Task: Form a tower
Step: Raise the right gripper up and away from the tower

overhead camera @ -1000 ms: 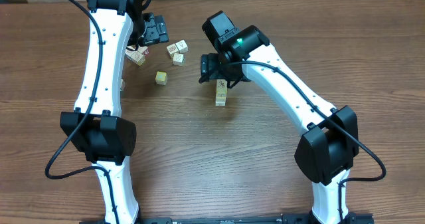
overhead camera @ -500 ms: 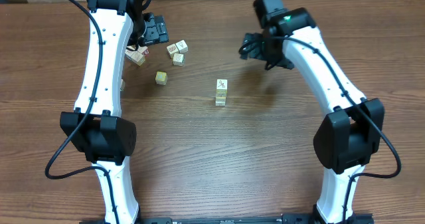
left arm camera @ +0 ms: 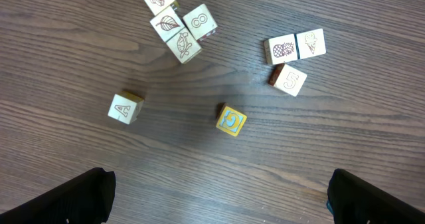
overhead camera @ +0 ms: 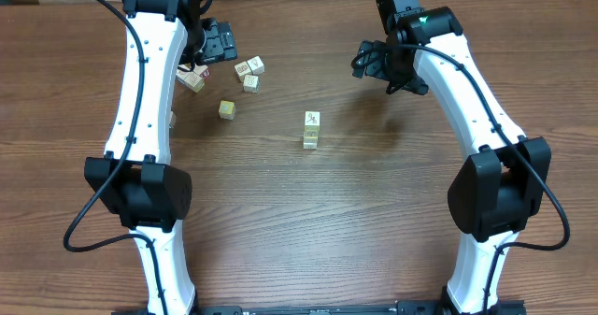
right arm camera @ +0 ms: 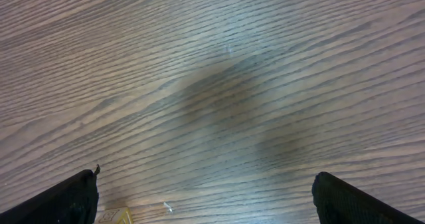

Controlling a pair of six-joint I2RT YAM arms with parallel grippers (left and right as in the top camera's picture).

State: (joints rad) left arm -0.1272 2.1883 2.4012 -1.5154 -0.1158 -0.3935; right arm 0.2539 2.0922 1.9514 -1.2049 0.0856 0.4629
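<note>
Tower (overhead camera: 311, 128): narrow upright stack of small wooden cubes, pale yellow sides, white top face w/ red mark. Stands mid-table on bare wood of table (overhead camera: 280, 221), touching nothing else, clear of both arms. Exact cube count hard to tell from above. L gripper (overhead camera: 217, 44) at rear left, hovering over the loose cubes (overhead camera: 249, 72), well apart from tower; jaws spread wide, gripping nothing. In L wrist view, just black fingertips (left arm camera: 80, 197) in the two bottom corners w/ open wood grain between. Under that cam: "A" cube (left arm camera: 125, 108) alone at left, yellow cube (left arm camera: 230, 119) near centre, tight cluster of four cubes (left arm camera: 167, 21) up top incl. an "8" cube (left arm camera: 199, 21). At right, a pineapple cube (left arm camera: 282, 49) touching an ice-cream cube (left arm camera: 311, 43) side by side, w/ a "5" cube (left arm camera: 290, 80) just below, touching or nearly so. From overhead, same loose lot left of tower and behind it, part hidden by L arm. R gripper (overhead camera: 374, 63) at rear right, off to upper right of tower, apart from it; jaws likewise spread wide, empty. R wrist view: fingertips (right arm camera: 66, 201) in bottom corners, plain wood w/ soft dark shadow between. Sliver of pale yellow block (right arm camera: 113, 217) at bottom edge beside the left-hand fingertip; too little showing to say which block.
</note>
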